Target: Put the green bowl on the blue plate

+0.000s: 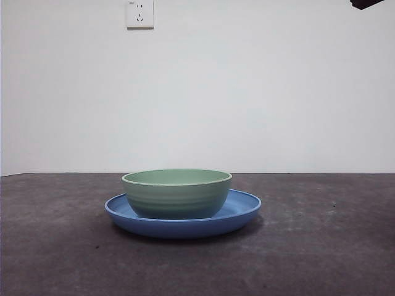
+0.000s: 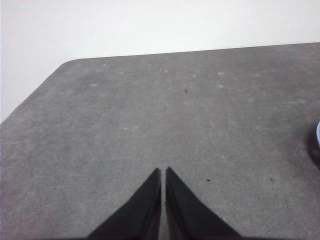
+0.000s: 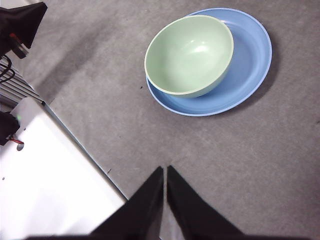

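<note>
Table: dark grey tabletop fills the lower part of the front view, and it carries the stack at centre.
Wall: plain white, with a socket up at 11 o'clock from the bowl in the front view.
Blue plate: the blue plate sits flat on the table, rim showing round most of the bowl. It's the broad base, so it takes the bowl with room to spare.
Green bowl: the green bowl stands upright inside the plate, mouth up and empty. By my read the placing is done.
Offset: the right wrist view gives it away, the green bowl sits off-centre on the blue plate, crowding one side of the rim and leaving a wide blue crescent opposite. From the front it looks only slightly off-centre.
Right gripper: the right gripper hangs high and well apart from the stack, jaws pressed together on nothing. That looks like a retreat pose.
Left gripper: the left gripper waits over bare table, jaws closed and empty too.
Dark tip: a black tip at 1 o'clock in the front view; which arm, I can't say.
</note>
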